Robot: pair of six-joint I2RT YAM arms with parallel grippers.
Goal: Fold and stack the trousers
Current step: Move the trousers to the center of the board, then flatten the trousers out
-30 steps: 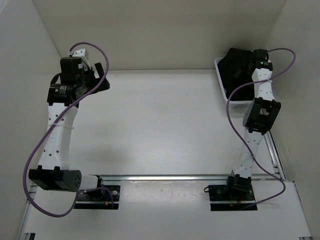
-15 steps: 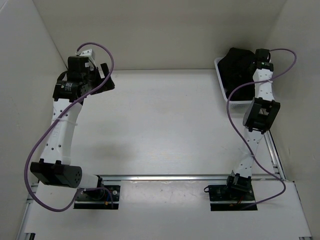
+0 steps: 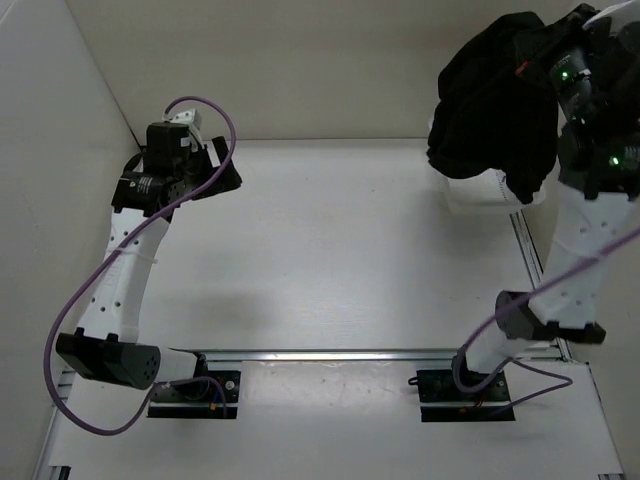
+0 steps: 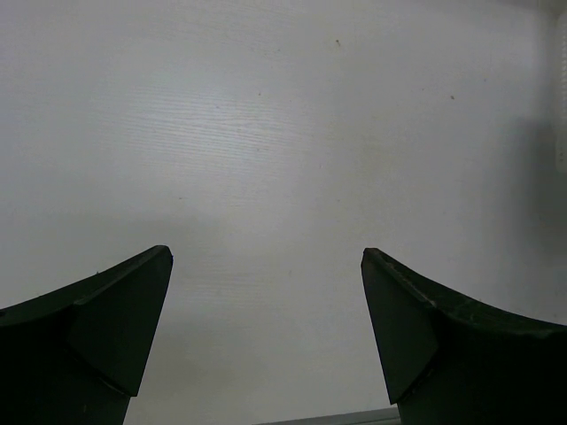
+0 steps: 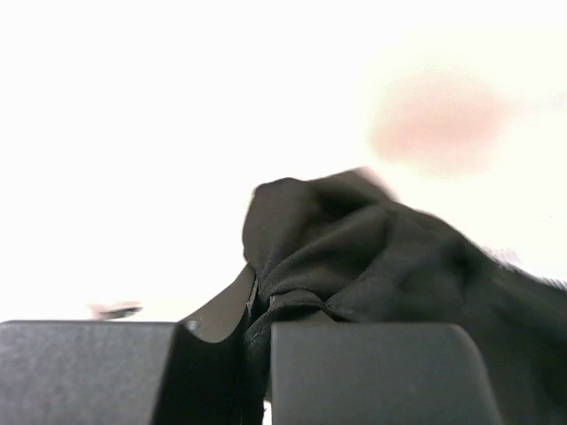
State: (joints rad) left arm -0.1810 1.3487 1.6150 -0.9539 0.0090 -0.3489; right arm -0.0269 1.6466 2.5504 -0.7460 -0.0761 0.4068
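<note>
The black trousers (image 3: 492, 105) hang in a crumpled bunch high above the table's back right corner, lifted off the white tray (image 3: 468, 196). My right gripper (image 3: 550, 55) is raised at the top right and is shut on them. In the right wrist view a fold of the black trousers (image 5: 381, 257) is pinched between the closed fingers of the right gripper (image 5: 259, 312). My left gripper (image 3: 213, 165) hovers at the back left, far from the cloth. In the left wrist view the left gripper (image 4: 266, 266) stands open over bare table, with nothing between its fingers.
White walls close in the table at the back and both sides. A metal rail (image 3: 350, 353) runs across in front of the two arm bases. The right arm's purple cable (image 3: 520, 305) loops down beside its upright forearm.
My right gripper has shut on the trousers in the tray and risen sharply, pulling the bunch up off the tray. The left arm has drifted slightly to the right, still open.
</note>
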